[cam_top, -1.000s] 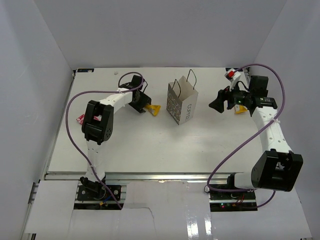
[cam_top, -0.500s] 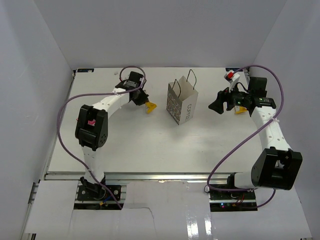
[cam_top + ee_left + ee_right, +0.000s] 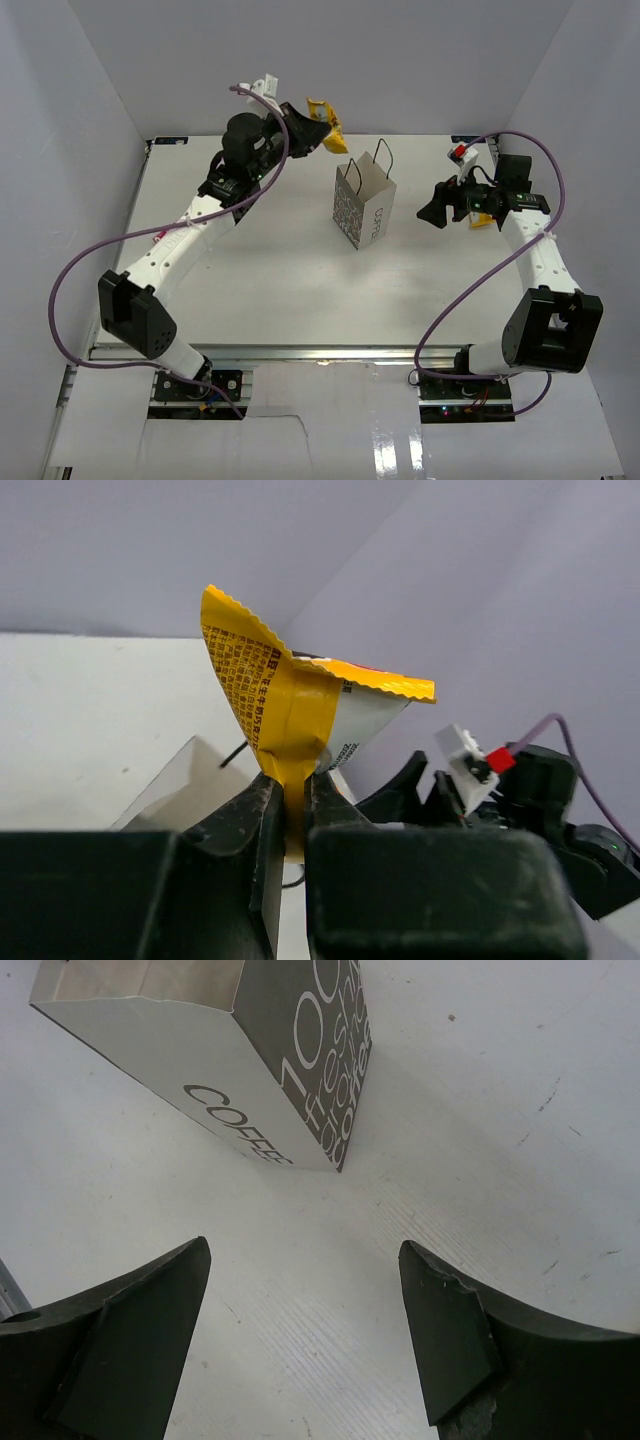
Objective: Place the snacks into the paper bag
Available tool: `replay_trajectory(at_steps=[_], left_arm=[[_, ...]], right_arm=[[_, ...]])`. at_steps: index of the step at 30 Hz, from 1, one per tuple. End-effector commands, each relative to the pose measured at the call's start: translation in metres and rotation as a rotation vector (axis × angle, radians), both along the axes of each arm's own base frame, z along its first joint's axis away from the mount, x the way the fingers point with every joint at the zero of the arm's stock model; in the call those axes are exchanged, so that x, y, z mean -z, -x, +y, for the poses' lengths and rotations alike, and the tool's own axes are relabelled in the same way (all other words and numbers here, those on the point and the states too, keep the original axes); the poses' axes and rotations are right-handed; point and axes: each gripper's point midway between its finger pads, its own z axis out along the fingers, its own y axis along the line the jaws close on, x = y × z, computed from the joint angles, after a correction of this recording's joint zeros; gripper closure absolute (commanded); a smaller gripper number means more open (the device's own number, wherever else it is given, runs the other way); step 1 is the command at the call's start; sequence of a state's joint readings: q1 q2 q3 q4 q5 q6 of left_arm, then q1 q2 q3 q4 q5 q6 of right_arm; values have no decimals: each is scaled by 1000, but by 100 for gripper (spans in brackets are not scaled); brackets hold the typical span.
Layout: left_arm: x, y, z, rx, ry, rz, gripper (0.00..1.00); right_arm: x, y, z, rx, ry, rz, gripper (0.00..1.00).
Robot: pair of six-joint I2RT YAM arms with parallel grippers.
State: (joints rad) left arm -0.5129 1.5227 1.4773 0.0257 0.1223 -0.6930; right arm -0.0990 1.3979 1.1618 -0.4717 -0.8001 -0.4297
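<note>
Clamping a yellow snack packet (image 3: 290, 695) by its lower crimped edge, the left pincer (image 3: 293, 810) is shut tight on the wrapper and held high above the tabletop (image 3: 300, 290), toward the back wall. The packet fans upward out of the jaws. Its yellow face carries a block of small dark print, too fine to read, and its other flap is white with more tiny print. From the overhead view this packet (image 3: 325, 112) sits up and to the left of the paper bag (image 3: 365, 205), not over its mouth.

The bag stands upright near the middle of the tabletop with its top open and its thin black handles raised. The right wrist view shows its white face bearing grey "COFFEE" lettering (image 3: 240, 1135), and its dark side panel is covered with words such as "fresh" and "coffee" in pale letters of differing sizes.

The right pincer (image 3: 300, 1260) is spread wide with nothing between its fingers, well above the tabletop just to the right of the bag. A second yellow packet (image 3: 480, 222) lies beside that arm's wrist, partly hidden. A pink packet (image 3: 160, 236) lies at the left edge.
</note>
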Motion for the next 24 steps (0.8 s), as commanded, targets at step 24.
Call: replay_trajectory(at_steps=[24], left_arm=[[47,-19,-102,308,-188,-120,67]], right_arm=[[-9,-10,-21,41,11,-46,18]])
